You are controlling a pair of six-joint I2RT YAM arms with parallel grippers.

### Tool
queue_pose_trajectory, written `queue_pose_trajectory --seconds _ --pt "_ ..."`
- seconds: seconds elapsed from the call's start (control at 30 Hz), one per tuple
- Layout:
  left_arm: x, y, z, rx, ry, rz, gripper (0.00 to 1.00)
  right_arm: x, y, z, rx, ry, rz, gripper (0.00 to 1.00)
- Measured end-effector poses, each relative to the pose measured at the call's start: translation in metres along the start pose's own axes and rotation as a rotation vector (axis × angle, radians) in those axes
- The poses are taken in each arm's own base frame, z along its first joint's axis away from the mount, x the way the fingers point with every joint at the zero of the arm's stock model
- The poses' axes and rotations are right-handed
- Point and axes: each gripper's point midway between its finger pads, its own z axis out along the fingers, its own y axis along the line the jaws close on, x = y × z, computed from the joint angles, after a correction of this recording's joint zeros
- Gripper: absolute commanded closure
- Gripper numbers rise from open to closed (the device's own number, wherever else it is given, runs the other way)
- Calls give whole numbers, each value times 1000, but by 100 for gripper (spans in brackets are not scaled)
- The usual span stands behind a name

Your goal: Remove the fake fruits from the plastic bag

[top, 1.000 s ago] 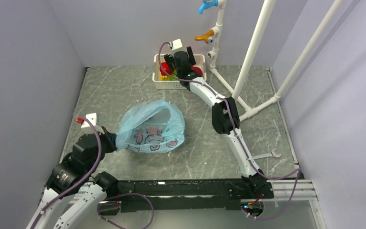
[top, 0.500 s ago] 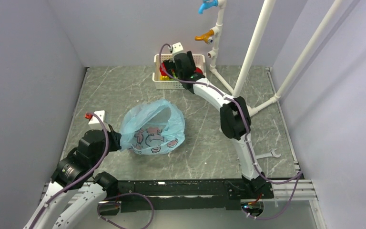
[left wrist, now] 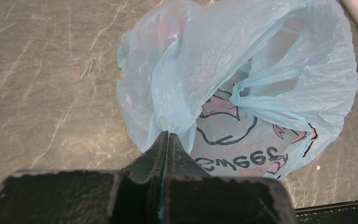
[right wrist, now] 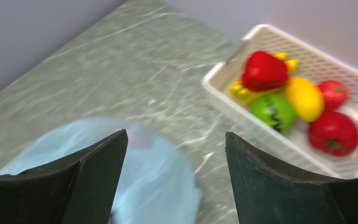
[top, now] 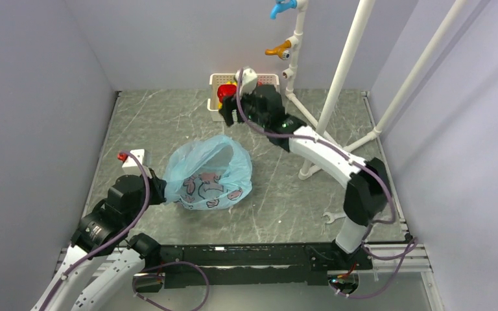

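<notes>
Change: half a second ago the right tool (right wrist: 175, 135) hung directly over the white basket (right wrist: 324, 58) at the far edge of the bench (top: 168, 123). It has since drawn back toward the plastic bag (top: 209, 172), and the arm's elbow has swung out to the right. Its jaws stand wide apart with nothing between them. Judgement: a drop-off has just finished and the arm is heading back for another pick.

Left tool (left wrist: 168, 140): jaws closed on a gathered fold of the bag's near-left edge, as before. The bag has barely shifted.

Containers:
- Basket: holds a red pepper-shaped piece (right wrist: 263, 71), an orange-yellow oval (right wrist: 305, 98), two red round pieces (right wrist: 333, 93) and (right wrist: 333, 131), a green round fruit (right wrist: 272, 111), and yellow bananas (right wrist: 240, 88) partly under the pepper.
- Bag: lies slumped at mid-bench, well apart from the basket, mouth facing away from the left arm, loop handles folded over the printed side. A faint pink tint shows through the film near the top. It cannot be determined whether this is a fruit or print.

Task status, by judgement: most fake fruits are already out, and the bag interior needs checking before the next reach.
</notes>
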Motion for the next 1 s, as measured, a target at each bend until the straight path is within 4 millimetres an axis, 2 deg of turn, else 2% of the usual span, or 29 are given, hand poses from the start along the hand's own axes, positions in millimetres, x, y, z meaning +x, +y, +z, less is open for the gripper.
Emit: queue_pose_trajectory --seconds 0.13,0.27,0.37,0.5,0.57,0.7,0.83,0.93,1.0 --pt "0 0 0 2 -1 -1 100 21 79 -43 -218 1 -36 30" --pt "0 -1 0 6 3 0 100 30 157 -75 -436 -15 -69 31" --pt "0 -1 0 7 3 0 100 46 190 -94 -544 -8 -73 31" --pt "0 -1 -1 10 -2 -2 100 68 203 -100 -563 37 -70 34" --pt "-1 -1 -2 13 -9 -5 100 74 202 -98 -545 52 -62 41" --pt "-2 -1 -4 18 -18 -8 100 94 194 -88 -484 96 -51 46" --pt "-2 -1 -4 19 -20 -9 100 138 182 -71 -402 184 -70 54" --pt "-2 -1 -4 19 -20 -9 100 175 177 -59 -335 252 -110 54" --pt "-2 -2 -4 21 -19 -9 100 204 181 -55 -306 304 -160 54"
